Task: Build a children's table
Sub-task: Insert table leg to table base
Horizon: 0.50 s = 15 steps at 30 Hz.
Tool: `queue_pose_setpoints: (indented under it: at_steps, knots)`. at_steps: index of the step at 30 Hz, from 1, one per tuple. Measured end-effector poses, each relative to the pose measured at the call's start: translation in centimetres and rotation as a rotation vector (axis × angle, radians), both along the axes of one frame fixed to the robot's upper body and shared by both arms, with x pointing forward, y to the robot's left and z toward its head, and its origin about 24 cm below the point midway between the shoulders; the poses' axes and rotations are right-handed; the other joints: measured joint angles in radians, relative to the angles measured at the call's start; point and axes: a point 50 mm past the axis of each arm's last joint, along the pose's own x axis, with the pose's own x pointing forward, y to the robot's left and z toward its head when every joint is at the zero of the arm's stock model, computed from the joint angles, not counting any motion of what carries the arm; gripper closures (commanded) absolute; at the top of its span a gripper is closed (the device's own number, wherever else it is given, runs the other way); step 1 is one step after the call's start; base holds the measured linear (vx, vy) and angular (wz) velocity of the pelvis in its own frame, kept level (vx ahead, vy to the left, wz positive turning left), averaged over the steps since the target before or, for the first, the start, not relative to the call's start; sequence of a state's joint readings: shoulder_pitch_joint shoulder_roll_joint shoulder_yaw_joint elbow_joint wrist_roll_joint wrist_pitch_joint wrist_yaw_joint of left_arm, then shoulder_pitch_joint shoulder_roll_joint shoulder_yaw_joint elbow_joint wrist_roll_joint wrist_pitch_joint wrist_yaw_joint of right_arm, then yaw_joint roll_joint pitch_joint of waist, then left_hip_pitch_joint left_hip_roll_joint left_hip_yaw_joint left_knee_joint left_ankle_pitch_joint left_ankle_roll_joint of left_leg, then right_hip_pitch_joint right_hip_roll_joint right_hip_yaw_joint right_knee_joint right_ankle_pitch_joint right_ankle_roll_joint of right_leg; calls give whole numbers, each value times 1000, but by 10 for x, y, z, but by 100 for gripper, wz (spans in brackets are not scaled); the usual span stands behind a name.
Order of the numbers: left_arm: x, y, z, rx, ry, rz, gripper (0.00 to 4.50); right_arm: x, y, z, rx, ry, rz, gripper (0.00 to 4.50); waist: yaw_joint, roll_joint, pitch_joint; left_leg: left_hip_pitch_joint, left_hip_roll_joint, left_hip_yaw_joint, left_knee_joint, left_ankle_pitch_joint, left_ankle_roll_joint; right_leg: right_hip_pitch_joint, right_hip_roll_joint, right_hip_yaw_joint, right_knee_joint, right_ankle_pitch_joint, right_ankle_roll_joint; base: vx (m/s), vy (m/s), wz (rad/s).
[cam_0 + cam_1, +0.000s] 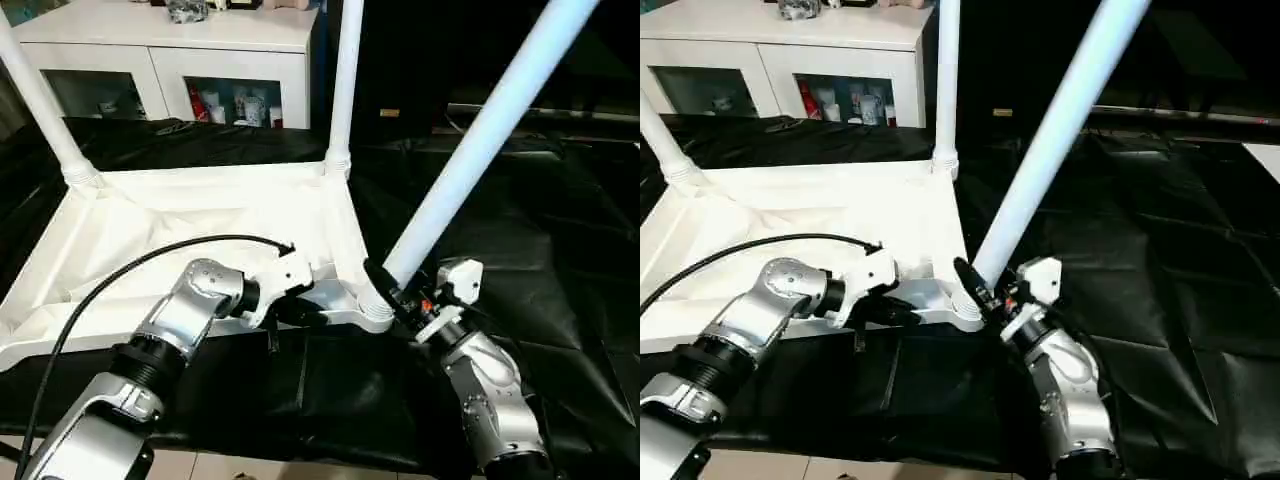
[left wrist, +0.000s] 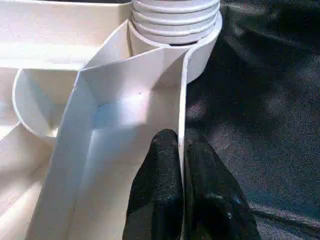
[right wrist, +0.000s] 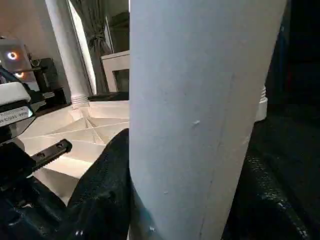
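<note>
The top (image 1: 200, 225) lay upside down on the black-draped bench (image 1: 560, 280), two legs (image 1: 345, 90) standing. Left hand (image 2: 181, 165) pinched its rim; right hand (image 1: 400, 292) gripped the third leg (image 1: 480, 140), tilted at the near socket (image 1: 372, 312). Next: straighten and seat it

smooth white plastic table top (image 1: 200, 215), glossy black sheet (image 1: 560, 270)

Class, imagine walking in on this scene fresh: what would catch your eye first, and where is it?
A long white leg slants steeply from the tabletop's near corner socket, gripped near its base by the right gripper. The upturned tabletop lies on black cloth with two legs already standing at its far corners, the left gripper pinching its near rim.
</note>
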<state>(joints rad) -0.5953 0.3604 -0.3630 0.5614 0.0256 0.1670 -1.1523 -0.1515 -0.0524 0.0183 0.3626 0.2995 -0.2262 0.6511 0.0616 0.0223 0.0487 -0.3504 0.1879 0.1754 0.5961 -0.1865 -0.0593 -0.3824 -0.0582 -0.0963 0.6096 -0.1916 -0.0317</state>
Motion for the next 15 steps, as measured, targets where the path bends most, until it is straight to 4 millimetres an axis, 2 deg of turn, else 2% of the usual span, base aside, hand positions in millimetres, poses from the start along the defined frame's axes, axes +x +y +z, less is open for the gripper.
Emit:
queue_pose_setpoints:
  at_steps: [6,15]
  knots:
    - [0,4,0,10,-10,1,450,6,2,6,-91,-19,97,260,-4,-3,1,0,0,-1,0,0,0,0,0,0,0,0,0,0,0,0]
    - [1,5,1,19,-33,-12,450,18,-2,13,-183,20,247,260,-5,-21,2,2,-1,-1,-3,0,0,-1,0,-1,-2,0,0,0,0,0]
